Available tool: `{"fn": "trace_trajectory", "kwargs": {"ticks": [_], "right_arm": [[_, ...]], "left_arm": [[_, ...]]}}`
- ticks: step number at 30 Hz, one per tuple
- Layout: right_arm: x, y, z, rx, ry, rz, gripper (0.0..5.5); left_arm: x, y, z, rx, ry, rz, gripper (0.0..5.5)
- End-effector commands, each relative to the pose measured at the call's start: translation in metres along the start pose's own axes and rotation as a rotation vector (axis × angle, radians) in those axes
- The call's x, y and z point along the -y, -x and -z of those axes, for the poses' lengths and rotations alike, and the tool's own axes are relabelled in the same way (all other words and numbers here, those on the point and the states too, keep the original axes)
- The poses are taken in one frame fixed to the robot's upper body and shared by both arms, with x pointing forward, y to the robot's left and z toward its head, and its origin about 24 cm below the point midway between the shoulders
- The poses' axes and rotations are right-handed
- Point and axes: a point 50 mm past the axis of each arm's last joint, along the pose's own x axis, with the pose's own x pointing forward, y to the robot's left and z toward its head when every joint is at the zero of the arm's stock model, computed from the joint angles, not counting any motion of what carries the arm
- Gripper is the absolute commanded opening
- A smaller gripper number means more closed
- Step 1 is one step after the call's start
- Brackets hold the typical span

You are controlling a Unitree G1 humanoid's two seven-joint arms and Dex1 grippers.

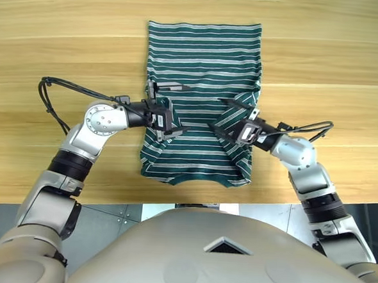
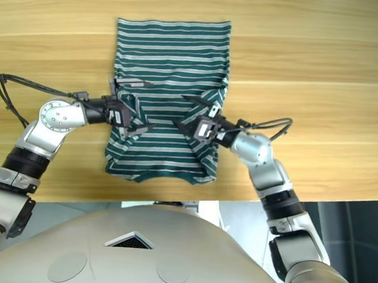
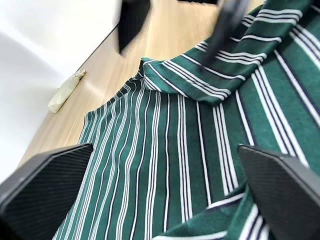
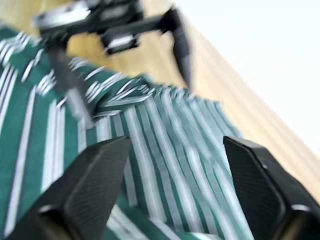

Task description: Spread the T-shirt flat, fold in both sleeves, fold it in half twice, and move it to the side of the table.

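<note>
The T-shirt [image 1: 203, 59], dark green with white stripes, lies on the wooden table [image 1: 67, 31] as a narrow upright rectangle with both sleeves folded in. Its near hem is close to the table's front edge. My left gripper [image 1: 184, 108] hovers open over the shirt's left half at mid-length. Facing it over the right half is my right gripper [image 1: 215, 113], also open, with a fold of cloth [image 1: 241, 128] bunched just below it. In the left wrist view, striped cloth [image 3: 165, 140] lies between my fingers [image 3: 45, 190]; the same holds in the right wrist view, cloth [image 4: 150, 130] between fingers [image 4: 85, 190].
Bare wood stretches to either side of the shirt and beyond it. A black cable loop [image 1: 50, 98] hangs off my left forearm. A small pale object [image 3: 65, 90] lies on the wood beside the shirt. The table's front edge [image 1: 108, 204] runs just under my arms.
</note>
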Motion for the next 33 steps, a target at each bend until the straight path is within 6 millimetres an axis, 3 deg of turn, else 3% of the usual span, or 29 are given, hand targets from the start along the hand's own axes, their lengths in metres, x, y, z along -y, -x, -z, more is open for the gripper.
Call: {"fn": "trace_trajectory", "kwargs": {"ticks": [1, 3, 5, 8, 10, 14, 17, 21, 33], "right_arm": [[0.037, 0.031, -0.009, -0.018, 0.049, 0.103, 4.1], [0.043, 0.057, 0.003, -0.154, 0.102, 0.087, 4.34], [0.044, 0.088, 0.013, -0.303, 0.139, 0.033, 4.78], [0.03, 0.127, 0.018, -0.475, 0.171, -0.136, 5.26], [0.014, 0.137, 0.018, -0.516, 0.149, -0.253, 5.34], [-0.013, 0.141, 0.019, -0.528, 0.098, -0.44, 5.34], [-0.03, 0.137, 0.017, -0.499, 0.062, -0.512, 5.34], [-0.05, 0.133, 0.018, -0.467, 0.028, -0.595, 5.34], [-0.067, 0.122, 0.013, -0.397, 0.013, -0.674, 5.34]], "left_arm": [[-0.004, 0.007, -0.005, 0.027, 0.006, -0.005, 5.4], [0.0, 0.022, 0.0, -0.025, -0.003, 0.026, 5.4], [0.013, 0.05, 0.003, -0.088, 0.01, 0.091, 5.4], [0.031, 0.097, 0.002, -0.192, 0.038, 0.155, 5.4], [0.036, 0.123, -0.001, -0.257, 0.075, 0.186, 5.4], [0.051, 0.157, -0.008, -0.377, 0.127, 0.273, 5.4], [0.054, 0.151, -0.017, -0.333, 0.119, 0.282, 5.4], [0.067, 0.124, -0.017, -0.26, 0.124, 0.27, 5.4], [0.078, 0.092, -0.014, -0.171, 0.109, 0.301, 5.4]]}}
